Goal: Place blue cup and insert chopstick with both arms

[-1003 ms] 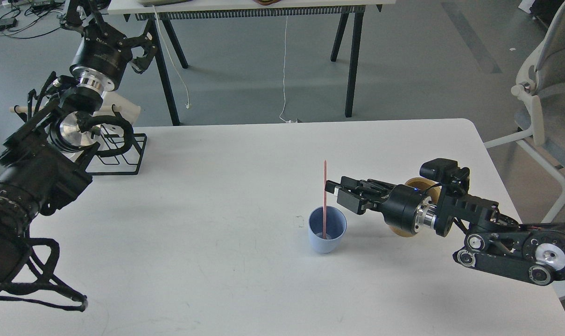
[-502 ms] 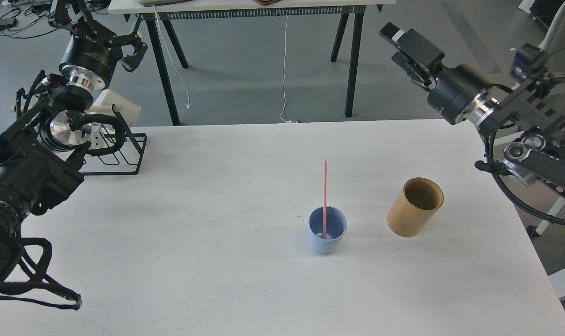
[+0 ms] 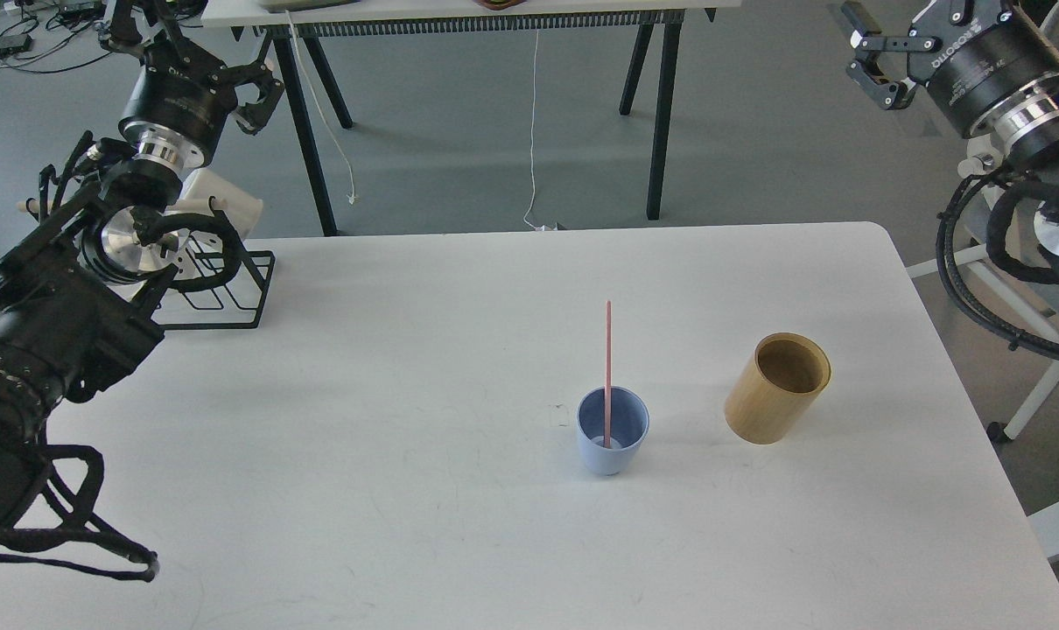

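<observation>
Blue cup [image 3: 613, 442] stands upright mid-surface [image 3: 407, 394] so the pink chopstick [image 3: 607, 372] stays propped inside. Left tool [image 3: 254, 92] and right tool [image 3: 871, 57], upper corners, both released, empty.

A pink chopstick [image 3: 607, 372] stands upright in the blue cup [image 3: 613, 442]; right of the cup, apart, a wooden cup [image 3: 776, 389].

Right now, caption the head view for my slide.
Pink chopstick upright in blue cup, bamboo cup beside it, both arms raised away.
</observation>
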`<action>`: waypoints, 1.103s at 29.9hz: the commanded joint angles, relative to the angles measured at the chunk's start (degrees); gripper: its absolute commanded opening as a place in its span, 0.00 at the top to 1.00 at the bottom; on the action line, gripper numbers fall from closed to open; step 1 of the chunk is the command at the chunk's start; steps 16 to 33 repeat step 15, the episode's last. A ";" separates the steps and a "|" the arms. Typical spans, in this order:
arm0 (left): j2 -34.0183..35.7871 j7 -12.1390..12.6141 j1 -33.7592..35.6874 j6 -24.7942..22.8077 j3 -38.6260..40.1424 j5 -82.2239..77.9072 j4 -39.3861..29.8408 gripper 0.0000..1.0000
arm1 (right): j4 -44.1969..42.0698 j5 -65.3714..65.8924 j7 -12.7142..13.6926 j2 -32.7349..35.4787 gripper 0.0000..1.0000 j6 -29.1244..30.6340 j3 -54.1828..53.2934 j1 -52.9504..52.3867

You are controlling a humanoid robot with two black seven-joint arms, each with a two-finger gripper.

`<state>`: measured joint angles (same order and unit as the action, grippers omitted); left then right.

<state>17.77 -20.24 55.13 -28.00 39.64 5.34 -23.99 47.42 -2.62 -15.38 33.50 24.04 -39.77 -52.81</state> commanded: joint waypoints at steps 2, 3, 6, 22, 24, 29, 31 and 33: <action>-0.01 -0.07 -0.02 0.00 0.00 0.02 0.00 0.00 | -17.15 -6.86 5.61 -8.34 0.00 3.96 -4.43 -0.01; -0.01 -0.07 -0.02 0.00 0.08 0.02 0.00 0.00 | -19.79 -7.13 6.32 -9.84 0.00 3.96 -5.75 -0.01; -0.19 -0.15 -0.02 0.00 0.09 0.02 0.00 0.00 | -25.70 -7.13 6.77 -13.80 0.00 3.96 -9.00 -0.01; -1.07 -0.24 -0.11 0.00 0.09 0.11 0.00 0.00 | -27.03 -6.96 6.85 -15.22 0.00 3.96 -9.71 -1.06; -1.07 -0.24 -0.11 0.00 0.09 0.11 0.00 0.00 | -27.03 -6.96 6.85 -15.22 0.00 3.96 -9.71 -1.06; -1.07 -0.24 -0.11 0.00 0.09 0.11 0.00 0.00 | -27.03 -6.96 6.85 -15.22 0.00 3.96 -9.71 -1.06; -1.07 -0.24 -0.11 0.00 0.09 0.11 0.00 0.00 | -27.03 -6.96 6.85 -15.22 0.00 3.96 -9.71 -1.06; -1.07 -0.24 -0.11 0.00 0.09 0.11 0.00 0.00 | -27.03 -6.96 6.85 -15.22 0.00 3.96 -9.71 -1.06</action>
